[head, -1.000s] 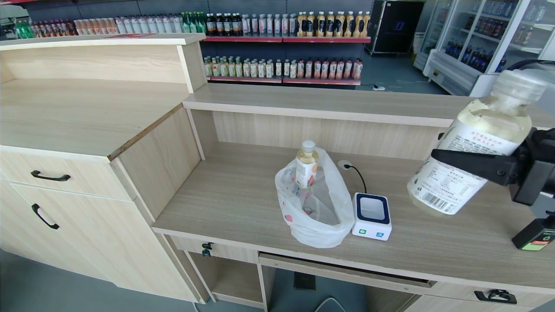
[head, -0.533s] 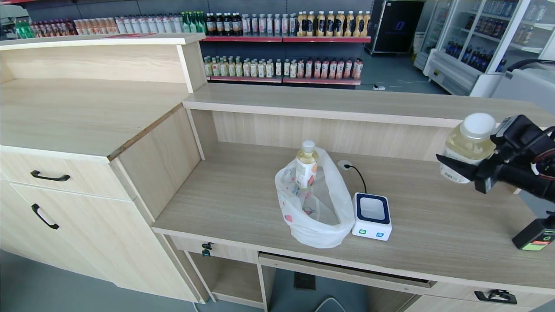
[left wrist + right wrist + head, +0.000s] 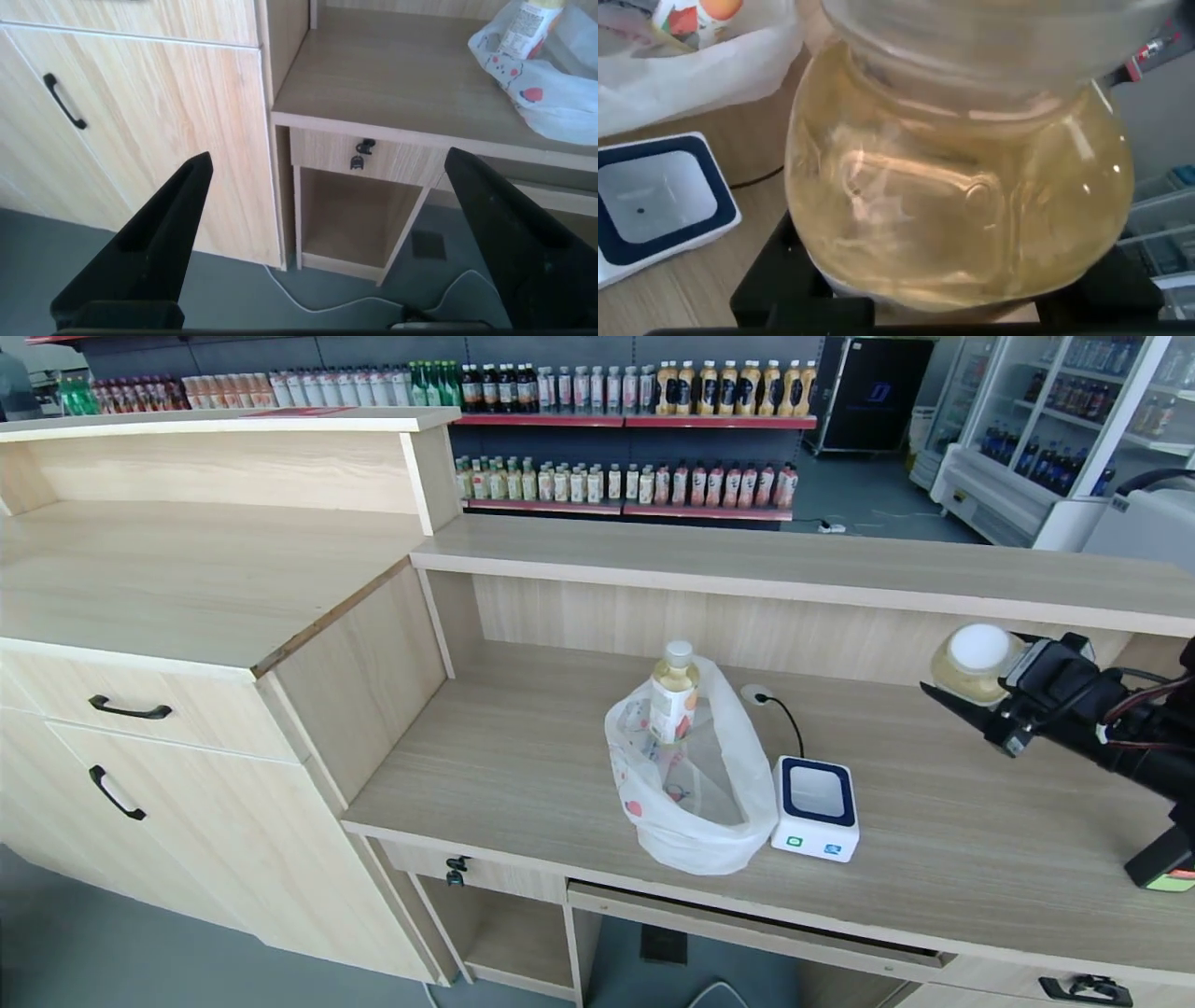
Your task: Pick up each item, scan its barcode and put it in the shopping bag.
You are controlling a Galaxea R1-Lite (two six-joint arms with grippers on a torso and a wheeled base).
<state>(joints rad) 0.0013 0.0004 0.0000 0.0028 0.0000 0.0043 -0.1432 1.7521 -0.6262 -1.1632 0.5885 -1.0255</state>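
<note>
The right claw (image 3: 966, 695) is clamped on a bottle (image 3: 976, 663) above the table (image 3: 523, 756), at the scanner's (image 3: 814, 807) two o'clock — the shopping bag (image 3: 695, 835), a second bottle (image 3: 674, 695) upright inside, sits just beside the scanner at nine o'clock. The left claw (image 3: 327, 243) has its fingers apart.

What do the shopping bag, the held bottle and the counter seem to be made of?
Shopping bag: thin translucent plastic film, crumpled.
Held bottle: clear glossy plastic, probably; yellowish liquid shows through.
Counter: pale wood-grain board, likely matte laminate.
</note>
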